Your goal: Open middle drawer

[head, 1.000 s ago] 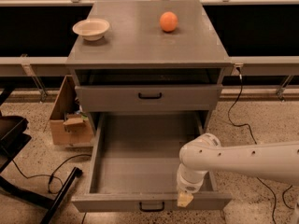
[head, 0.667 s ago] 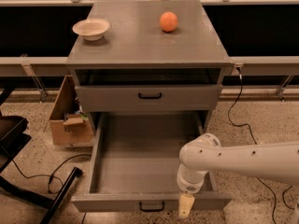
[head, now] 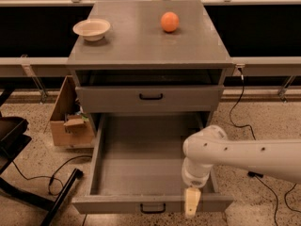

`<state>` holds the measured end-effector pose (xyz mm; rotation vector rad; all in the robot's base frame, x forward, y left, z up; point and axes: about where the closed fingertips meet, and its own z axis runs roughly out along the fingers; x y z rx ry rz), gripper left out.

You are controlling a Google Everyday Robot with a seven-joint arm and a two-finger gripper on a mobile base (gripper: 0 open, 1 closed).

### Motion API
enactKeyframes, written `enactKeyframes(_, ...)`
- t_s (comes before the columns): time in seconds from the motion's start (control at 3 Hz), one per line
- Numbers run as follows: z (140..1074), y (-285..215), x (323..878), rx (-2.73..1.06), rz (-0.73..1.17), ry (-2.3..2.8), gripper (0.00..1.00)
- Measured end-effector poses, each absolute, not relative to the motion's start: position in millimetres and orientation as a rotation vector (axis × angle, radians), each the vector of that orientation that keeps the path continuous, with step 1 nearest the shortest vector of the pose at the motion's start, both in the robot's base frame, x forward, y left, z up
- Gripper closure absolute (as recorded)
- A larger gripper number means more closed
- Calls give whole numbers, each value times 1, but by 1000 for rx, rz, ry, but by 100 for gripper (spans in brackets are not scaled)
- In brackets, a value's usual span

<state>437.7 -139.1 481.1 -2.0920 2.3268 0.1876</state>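
The middle drawer of the grey cabinet is pulled far out towards me, and its deep plain grey inside holds nothing. Its small black handle sits at the centre of the front panel. My gripper hangs from the white arm over the right part of the drawer's front edge, right of the handle and apart from it. One cream finger points down over the front panel.
A closed grey drawer with a black handle sits above the open one. A white bowl and an orange rest on the cabinet top. A cardboard box stands left. Cables and a black chair base lie on the floor.
My gripper has shifted a little up and right along the drawer's front edge. The drawer stays pulled out as before.
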Motion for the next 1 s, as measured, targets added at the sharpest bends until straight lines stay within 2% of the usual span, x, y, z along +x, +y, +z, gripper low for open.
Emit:
enactKeyframes(0.33, 624, -183, 464, -1962, 11, 2375, 0)
enactKeyframes(1.0, 750, -237, 462, -1745, -139, 2369, 0)
